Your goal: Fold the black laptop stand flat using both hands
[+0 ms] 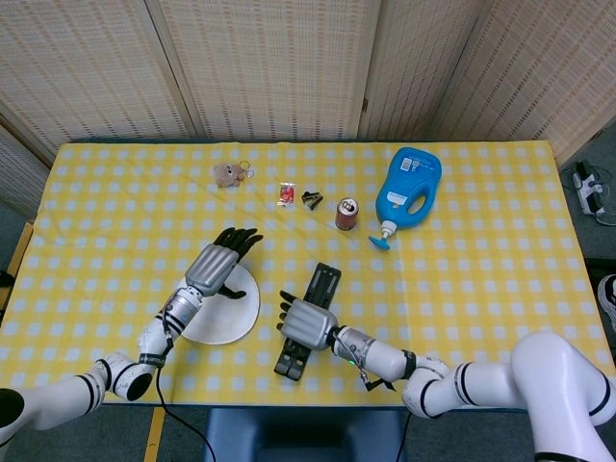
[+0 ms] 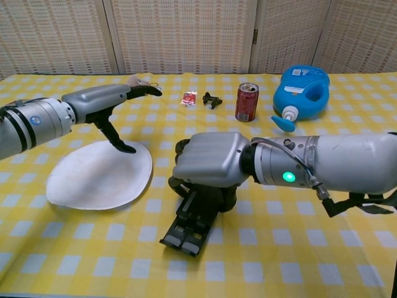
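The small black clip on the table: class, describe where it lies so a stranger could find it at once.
Start at the blue detergent bottle at the far side of the table. Left of it stands a soda can, and just left of that lies the black clip. It is dark, while the packet beside it is red.

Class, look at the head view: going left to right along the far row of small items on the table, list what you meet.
Small plush keychain → red-and-white packet → black clip → soda can → blue detergent bottle.

Plate (image 1: 229, 318), can (image 1: 346, 214), blue jug (image 1: 408, 187)
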Controlling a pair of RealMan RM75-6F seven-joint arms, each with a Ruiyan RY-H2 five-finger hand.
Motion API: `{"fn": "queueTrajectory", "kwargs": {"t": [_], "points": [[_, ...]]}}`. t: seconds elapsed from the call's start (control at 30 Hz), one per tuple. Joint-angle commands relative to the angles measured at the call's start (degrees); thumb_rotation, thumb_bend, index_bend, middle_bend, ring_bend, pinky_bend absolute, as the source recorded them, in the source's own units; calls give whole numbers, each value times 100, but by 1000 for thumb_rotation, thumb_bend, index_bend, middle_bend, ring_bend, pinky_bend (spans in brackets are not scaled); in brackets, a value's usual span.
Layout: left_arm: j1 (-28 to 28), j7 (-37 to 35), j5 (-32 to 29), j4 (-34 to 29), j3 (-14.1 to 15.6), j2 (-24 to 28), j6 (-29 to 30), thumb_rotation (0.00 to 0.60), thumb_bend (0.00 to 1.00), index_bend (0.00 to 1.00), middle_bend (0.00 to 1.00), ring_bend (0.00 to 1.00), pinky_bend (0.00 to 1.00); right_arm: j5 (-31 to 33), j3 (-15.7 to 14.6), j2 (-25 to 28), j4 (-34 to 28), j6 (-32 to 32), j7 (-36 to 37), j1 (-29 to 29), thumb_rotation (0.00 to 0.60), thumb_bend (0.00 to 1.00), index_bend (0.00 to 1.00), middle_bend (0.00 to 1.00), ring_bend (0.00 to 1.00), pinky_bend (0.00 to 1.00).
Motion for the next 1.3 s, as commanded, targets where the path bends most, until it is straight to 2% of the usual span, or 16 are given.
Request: {"fn": "queueTrajectory", "kwargs": {"t": [0.03, 0.13, 0.2, 0.27, 0.3, 0.37, 0.4, 0.6, 0.77, 0.97, 1.13, 1.3], "points": [[-8, 33, 4, -3, -2, -2, 0, 600, 150, 0, 57, 0, 0, -348, -60, 25, 126, 131, 320, -22, 600, 242, 573, 490, 292, 135], [-17, 79, -2, -24, -17, 16, 1, 600, 151, 0, 57, 0, 0, -533, -87, 17, 195, 188, 505, -32, 600, 241, 582, 492, 292, 135], [-12, 82, -21, -48, -42, 36, 17, 600, 150, 0, 57, 0, 0, -577, -101, 32, 204, 208, 585, -53, 600, 241, 532, 443, 262, 135], [-9, 131, -17, -50, -47, 69, 40, 600, 150, 0, 56, 0, 0, -448, -84, 69, 137, 240, 533, -120, 600, 241, 361, 331, 209, 127], [-7, 189, -2, -40, -41, 89, 63, 600, 151, 0, 55, 0, 0, -353, -64, 83, 65, 292, 470, -171, 600, 241, 193, 231, 170, 114], [16, 282, 2, -71, -50, 149, 132, 600, 151, 0, 51, 0, 0, -176, -24, 128, -167, 509, 377, -328, 600, 241, 32, 120, 129, 96], [36, 292, -17, -109, -67, 182, 165, 600, 151, 0, 50, 0, 0, -132, -14, 159, -266, 627, 351, -403, 600, 241, 1, 84, 113, 92], [250, 478, -300, -542, -148, 573, 300, 600, 167, 0, 37, 0, 0, -109, -71, 546, -886, 1617, 287, -1029, 600, 242, 0, 60, 116, 92], [635, 816, -599, -1026, -202, 964, 769, 600, 216, 13, 36, 0, 0, -249, -240, 1095, -1422, 2700, 417, -1790, 600, 240, 0, 107, 148, 100], [1151, 1214, -909, -1705, -163, 1494, 1325, 600, 224, 24, 36, 0, 0, -270, -406, 1742, -1902, 3763, 634, -2657, 600, 242, 0, 141, 180, 101], [1722, 1443, -933, -2276, -22, 1934, 2032, 600, 224, 39, 36, 0, 0, -303, -592, 2294, -2048, 4457, 1449, -3436, 600, 240, 0, 128, 177, 101], [2245, 1557, -693, -2525, 199, 2108, 2738, 600, 225, 44, 36, 0, 0, -372, -747, 2613, -1852, 4873, 2191, -4038, 600, 241, 0, 89, 147, 100]]}}
